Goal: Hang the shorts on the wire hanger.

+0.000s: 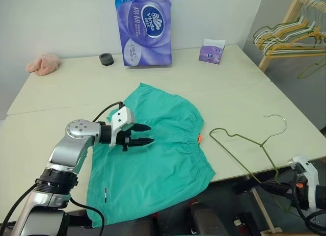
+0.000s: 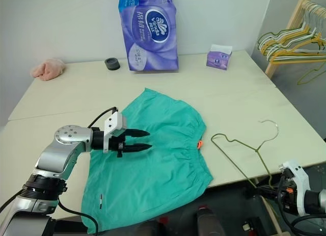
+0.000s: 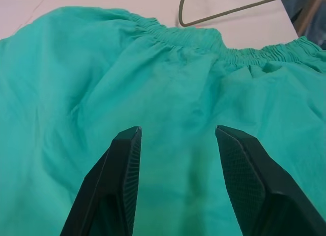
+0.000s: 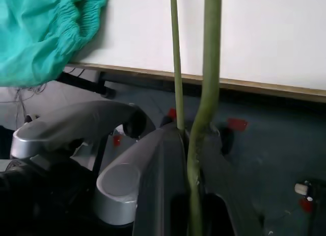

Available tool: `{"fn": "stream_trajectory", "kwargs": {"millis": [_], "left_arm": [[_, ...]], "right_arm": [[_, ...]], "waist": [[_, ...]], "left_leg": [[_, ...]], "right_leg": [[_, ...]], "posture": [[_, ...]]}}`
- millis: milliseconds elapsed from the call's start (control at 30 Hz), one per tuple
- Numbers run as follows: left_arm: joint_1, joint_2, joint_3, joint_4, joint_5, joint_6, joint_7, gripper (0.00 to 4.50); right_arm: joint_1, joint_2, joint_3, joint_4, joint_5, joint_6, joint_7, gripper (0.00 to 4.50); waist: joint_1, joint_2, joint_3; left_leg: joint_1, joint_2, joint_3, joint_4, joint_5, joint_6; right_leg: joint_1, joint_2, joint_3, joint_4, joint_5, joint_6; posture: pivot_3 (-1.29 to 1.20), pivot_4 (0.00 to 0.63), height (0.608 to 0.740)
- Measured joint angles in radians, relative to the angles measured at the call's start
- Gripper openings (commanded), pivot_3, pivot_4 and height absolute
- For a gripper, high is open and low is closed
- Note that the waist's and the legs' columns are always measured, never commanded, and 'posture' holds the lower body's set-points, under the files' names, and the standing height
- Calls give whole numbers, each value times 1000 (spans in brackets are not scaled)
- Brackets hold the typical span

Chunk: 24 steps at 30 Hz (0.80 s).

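The shorts (image 1: 153,159) lie spread flat on the pale table (image 1: 61,98), with the gathered waistband toward the robot's right and one leg hanging a little over the near edge. The left gripper (image 1: 144,135) hovers over the middle of the shorts, pointing to the right, and its two fingers stand apart with nothing between them. The left wrist view shows this more closely: the fingers (image 3: 119,180) are released above the green cloth, the waistband (image 3: 204,40) lies ahead of them, and a bend of the hanger (image 3: 204,14) is seen just beyond it. The hanger (image 1: 244,144) is held tilted over the table just beside the waistband, its hook toward the far side and its lower corner reaching past the near edge of the table. There the right gripper (image 1: 300,187) is, low and below the table edge; in the eye views its fingers are hard to make out. The right wrist view gives what the eye views do not: the fingers are clenched on the hanger wire (image 4: 204,93), which rises from between them toward the table edge. At the back of the table stand a purple paper pack (image 1: 144,27), a small tissue box (image 1: 212,51), a black ring (image 1: 106,59) and a pink cloth (image 1: 44,63). A rack with more hangers (image 1: 290,34) stands to the right.
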State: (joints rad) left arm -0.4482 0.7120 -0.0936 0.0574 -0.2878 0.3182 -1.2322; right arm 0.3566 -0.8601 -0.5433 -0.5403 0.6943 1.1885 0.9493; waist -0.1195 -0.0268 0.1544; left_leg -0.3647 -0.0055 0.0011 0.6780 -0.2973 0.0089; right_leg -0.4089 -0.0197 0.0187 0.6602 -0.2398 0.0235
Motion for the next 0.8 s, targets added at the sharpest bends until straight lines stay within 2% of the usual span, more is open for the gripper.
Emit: {"fn": "stream_trajectory", "kwargs": {"millis": [333,800], "left_arm": [[-12,-1,-4,3,7,0,4,2436],[-4,3,-4,4,33,-26,21,2436]], "right_arm": [[-77,-43,97,-44,72,23,-24,0],[-60,-73,95,-4,163,74,-19,0]], "waist": [[0,-1,1],[4,-1,1]], "left_leg": [[-1,0,0,0,0,0],[-1,0,0,0,0,0]], "right_leg": [[0,0,0,-1,0,0],[0,0,0,-2,0,0]], "posture": [[-252,140,740],[-238,130,740]]}}
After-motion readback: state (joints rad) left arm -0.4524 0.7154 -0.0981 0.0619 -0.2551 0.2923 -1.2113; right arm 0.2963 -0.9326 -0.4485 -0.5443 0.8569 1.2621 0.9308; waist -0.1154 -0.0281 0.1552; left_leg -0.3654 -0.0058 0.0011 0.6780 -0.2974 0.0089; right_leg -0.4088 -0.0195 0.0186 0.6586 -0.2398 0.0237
